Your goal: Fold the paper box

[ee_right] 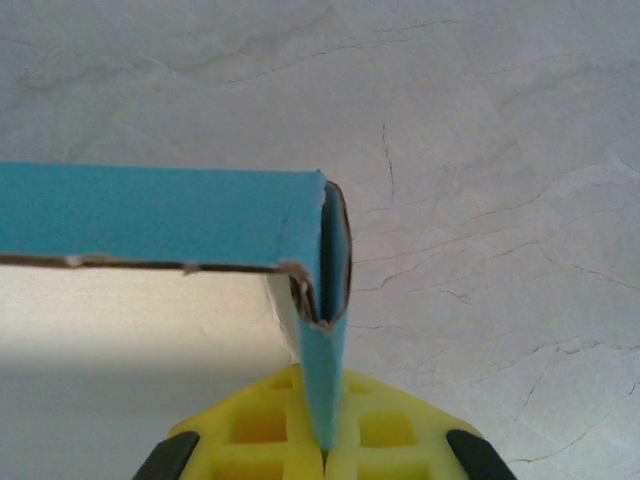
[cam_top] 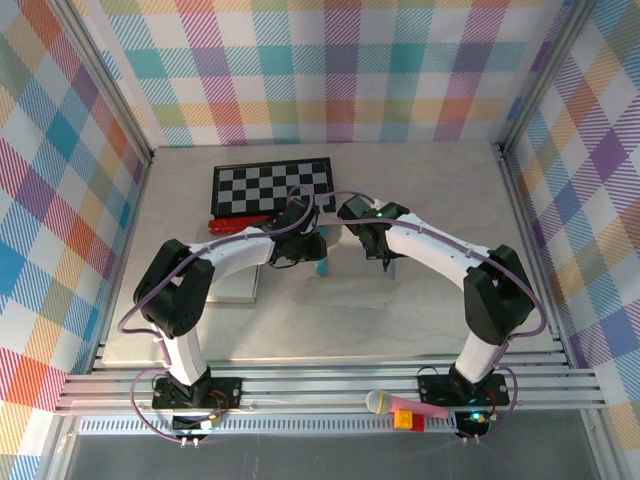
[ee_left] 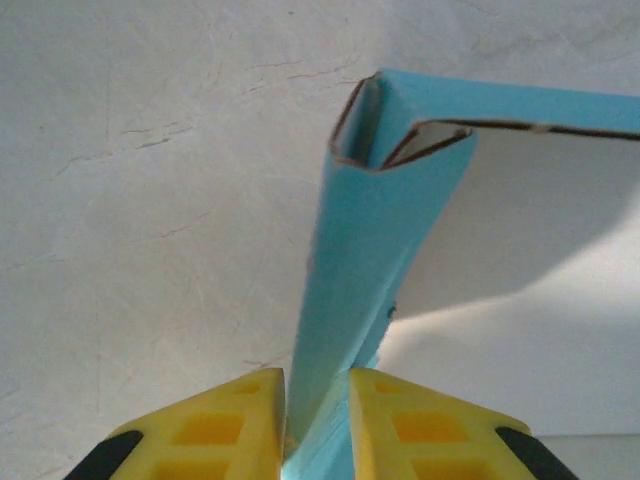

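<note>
Pinching one folded end wall of the shallow light-blue cardboard box (ee_right: 150, 215) between closed fingers, right gripper (ee_right: 324, 440) likely braced it upright. Left gripper (ee_left: 318, 420) stood narrow around opposite wall; grip unclear.

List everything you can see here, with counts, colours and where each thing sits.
paper box: one, blue, table centre, between the tools
checkerboard: one, black and white, table's back
red strip: one, red, along the checkerboard's near-left edge
pale slab: one, white-grey, left of the box
microphone: one, pale head and pink handle, on the near rail, right side
small block: one, yellow and red, beside the microphone
table: one, pale marbled
left tool: one, yellow fingers, parted around a box wall
right tool: one, yellow fingers, shut on the opposite wall
</note>
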Robot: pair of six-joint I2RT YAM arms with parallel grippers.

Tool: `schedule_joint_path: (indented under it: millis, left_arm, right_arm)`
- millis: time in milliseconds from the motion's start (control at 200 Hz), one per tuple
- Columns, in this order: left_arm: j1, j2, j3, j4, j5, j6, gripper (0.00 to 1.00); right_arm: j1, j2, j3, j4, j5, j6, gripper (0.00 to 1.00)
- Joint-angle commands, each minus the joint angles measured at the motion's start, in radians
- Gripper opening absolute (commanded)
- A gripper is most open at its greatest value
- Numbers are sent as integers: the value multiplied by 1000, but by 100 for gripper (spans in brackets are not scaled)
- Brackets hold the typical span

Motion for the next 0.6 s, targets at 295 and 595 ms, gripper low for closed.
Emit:
schedule_joint_path:
  millis: [295,595]
  left_arm:
    - [-7,41,-11,35,-47,64,22]
    - [-19,54,12,6,-122,66,0]
  right_arm:
    - [-3,-16,-31,55,-74,-53,0]
    - [-10,10,-21,44,-78,-48,0]
